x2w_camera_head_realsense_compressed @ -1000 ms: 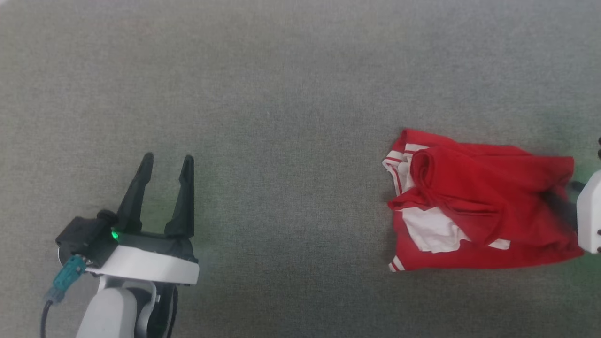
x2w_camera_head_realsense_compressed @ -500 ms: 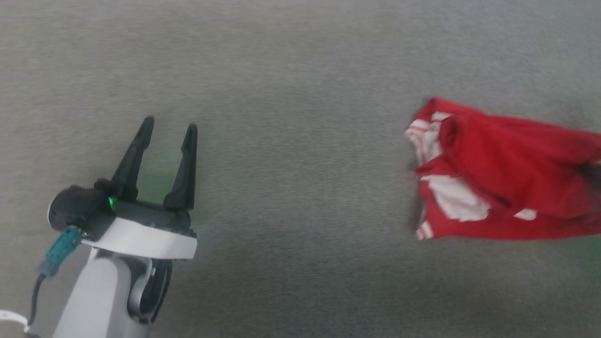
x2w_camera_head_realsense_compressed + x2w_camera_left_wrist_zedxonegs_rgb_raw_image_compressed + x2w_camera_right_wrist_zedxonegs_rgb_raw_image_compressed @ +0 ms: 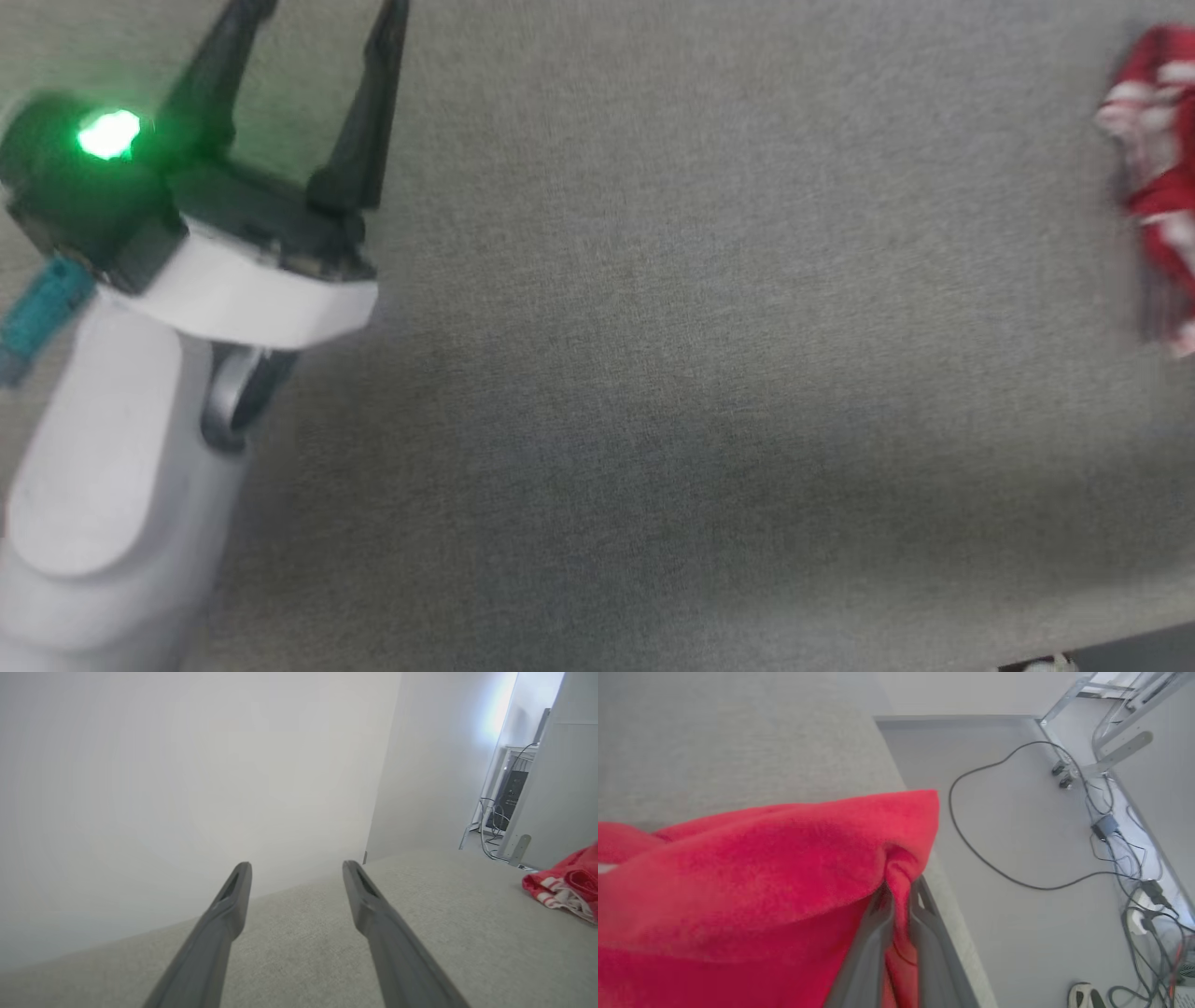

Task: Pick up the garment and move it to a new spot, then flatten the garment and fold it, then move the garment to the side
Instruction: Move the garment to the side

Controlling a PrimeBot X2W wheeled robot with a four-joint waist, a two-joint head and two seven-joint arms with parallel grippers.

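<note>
Head view, upper left: the left gripper (image 3: 322,11) is seen with its fingertips cut off by the top edge. Its fingers are spread wide and nothing is held. A green light (image 3: 107,133) is lit beside them.

Centre: a grey woven surface (image 3: 653,327) is noted.

Upper right edge: the garment (image 3: 1156,177) is badly blurred and mostly cut off. The red-and-white strip that shows runs top to bottom. No lettering can be made out.

Left wrist view, right edge: the garment is seen as a low heap, with striped trim turned leftward.

Right wrist view, lower centre: the right gripper (image 3: 901,889) is nearly closed, pinched on a red fold. The cloth stretches from there to the left edge. Cables (image 3: 994,858) are seen on the floor at right.
</note>
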